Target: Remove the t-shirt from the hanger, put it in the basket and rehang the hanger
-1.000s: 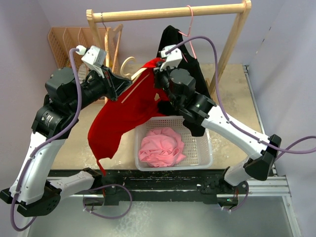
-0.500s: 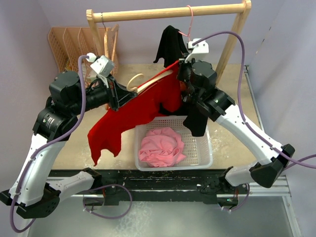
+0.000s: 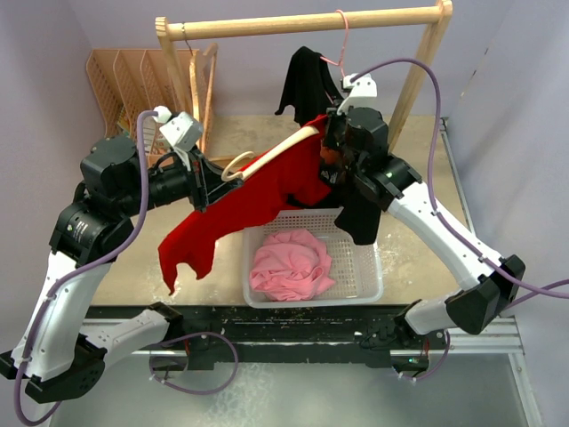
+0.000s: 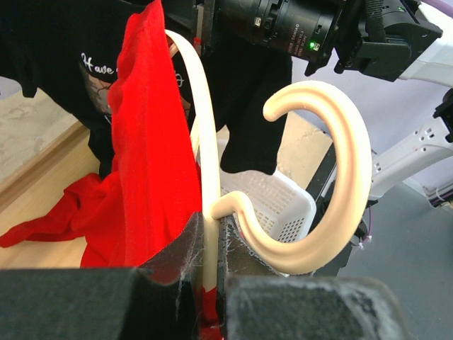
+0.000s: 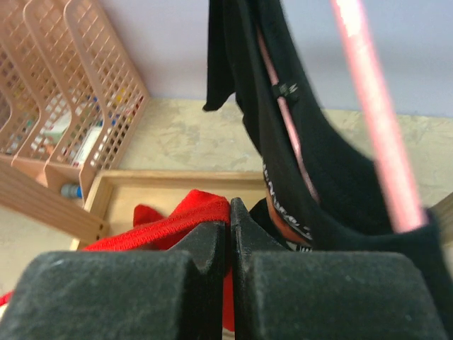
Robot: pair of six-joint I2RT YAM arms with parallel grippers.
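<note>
The red cotton t-shirt (image 3: 258, 191), seemingly soft, light and limp, drapes off the cream curved hanger (image 4: 352, 163) above the worktop (image 3: 138, 262), best taken at its neckline, where the right end effector (image 5: 228, 212) is pinching it while the left end effector (image 4: 210, 237) clamps the hanger's neck.

The red t-shirt (image 3: 258, 191) drapes from the tilted cream hanger (image 3: 284, 147), aloft above the middle of the tabletop (image 3: 413, 169), its hem drooping toward the near-left corner.

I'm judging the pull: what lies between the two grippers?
In the top view, the red t-shirt and a bare stretch of the cream hanger run from the left gripper to the right gripper.
</note>
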